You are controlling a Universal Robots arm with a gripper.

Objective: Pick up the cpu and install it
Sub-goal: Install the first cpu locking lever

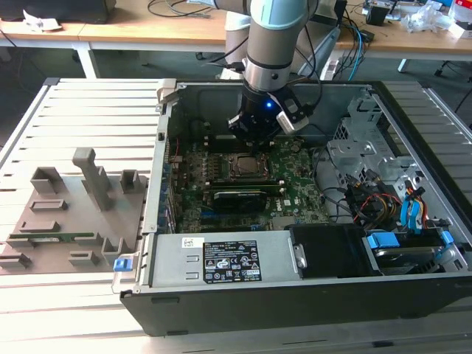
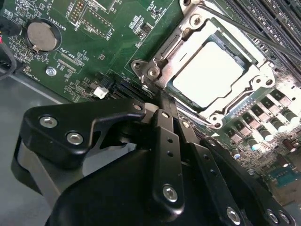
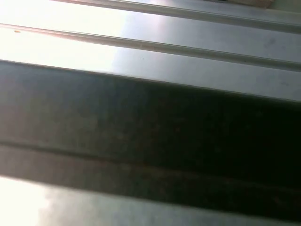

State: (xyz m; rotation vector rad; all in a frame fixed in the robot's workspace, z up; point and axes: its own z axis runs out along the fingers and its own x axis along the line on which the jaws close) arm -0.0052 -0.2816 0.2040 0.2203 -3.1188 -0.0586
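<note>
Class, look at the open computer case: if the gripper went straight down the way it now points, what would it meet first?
Most likely the cpu lying in the motherboard socket, or the socket's frame; the gripper hangs just above them, though depth is hard to judge.

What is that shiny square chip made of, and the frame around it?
The cpu top looks like smooth silvery metal: it shines bright and pale under the light. The socket frame around it looks like bare stamped steel, grey and glossy, with screws at its corners. The board beneath looks like green lacquered circuit board.
</note>
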